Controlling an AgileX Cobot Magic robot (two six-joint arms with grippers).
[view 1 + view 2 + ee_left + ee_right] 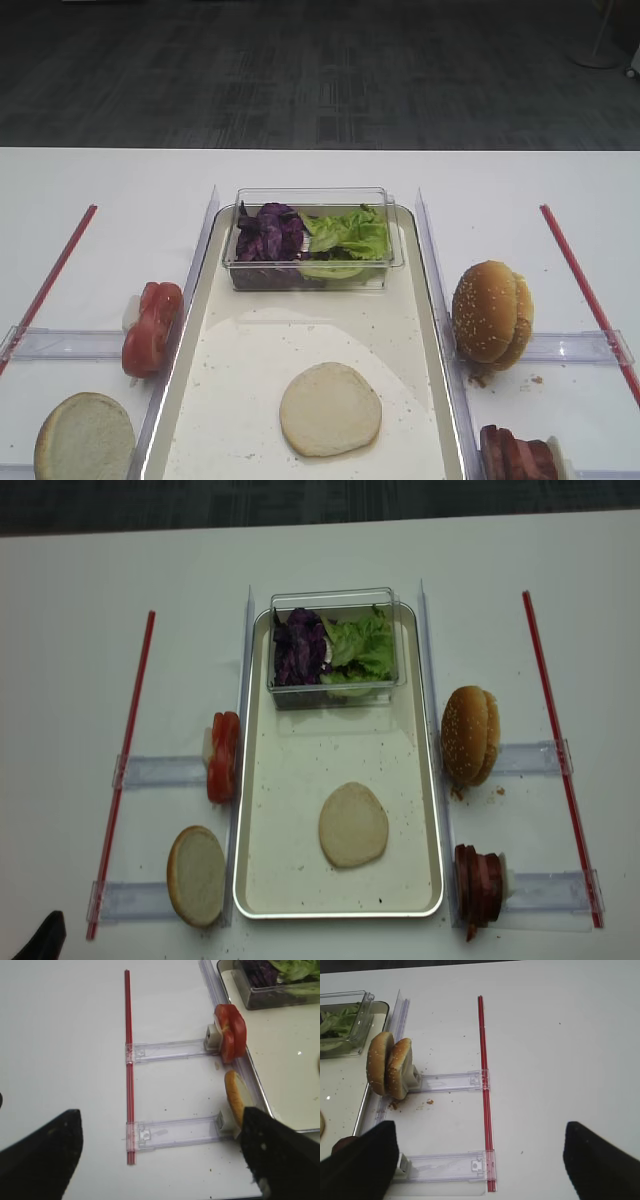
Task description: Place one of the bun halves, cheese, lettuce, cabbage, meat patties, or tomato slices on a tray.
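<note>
Tomato slices (152, 328) glossy red; cabbage (268, 232) dark purple; lettuce (349, 235) bright green; tray (190, 350) silver rim, cream crumb-speckled floor.

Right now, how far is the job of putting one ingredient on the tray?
Done: one bun half lies flat on the tray. In hand: nothing; the left gripper and right gripper are open and empty. Left: nothing obvious; the tomato slices and meat patties remain outside.

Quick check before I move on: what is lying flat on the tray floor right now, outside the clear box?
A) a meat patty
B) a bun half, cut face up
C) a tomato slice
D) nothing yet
B: a pale bun half lies flat on the tray floor, while the tomato slices and meat patties stand outside the rim.
</note>
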